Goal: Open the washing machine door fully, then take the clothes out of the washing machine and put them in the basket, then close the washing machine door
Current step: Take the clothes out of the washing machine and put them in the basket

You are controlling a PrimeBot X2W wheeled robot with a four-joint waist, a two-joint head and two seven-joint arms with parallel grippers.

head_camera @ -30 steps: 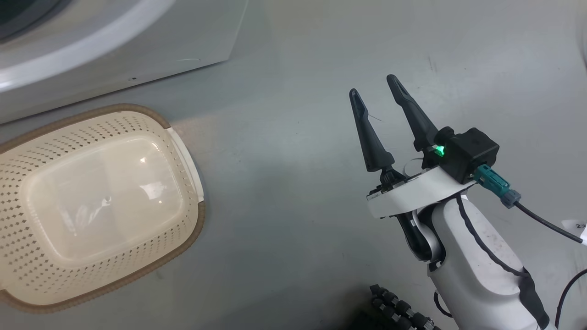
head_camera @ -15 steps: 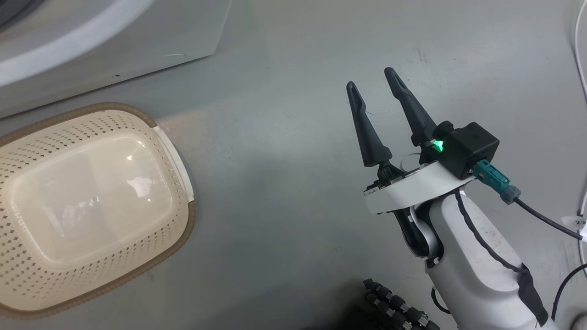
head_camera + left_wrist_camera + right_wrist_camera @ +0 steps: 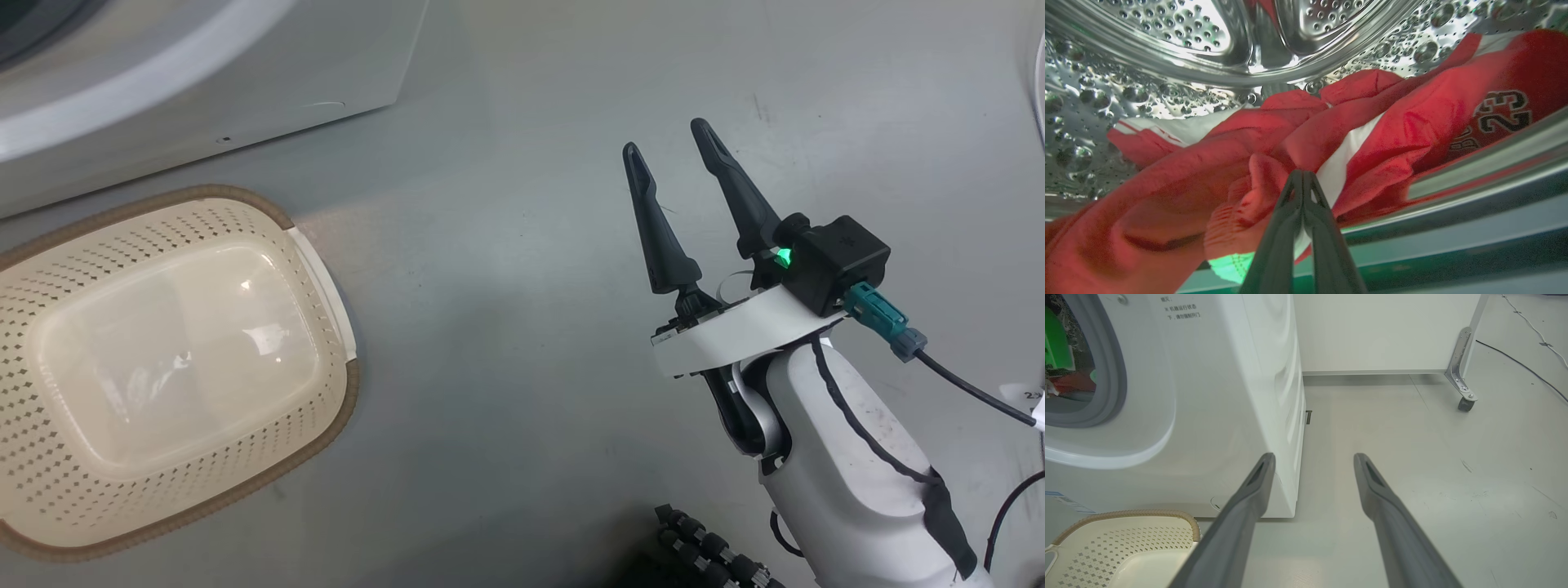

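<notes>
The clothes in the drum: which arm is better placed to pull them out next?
Left. The left gripper is inside the drum, shut on a fold of the clothes. The right gripper hangs open over the floor, outside.

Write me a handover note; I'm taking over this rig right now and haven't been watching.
Left gripper: shut, tips against the clothes inside the drum; a pinched fold can't be confirmed.
Right gripper: open, empty, above the floor.
Basket: empty, on the floor before the washing machine.
Done: door open enough to reach in.
Left: move all clothes to the basket, close the door.
</notes>
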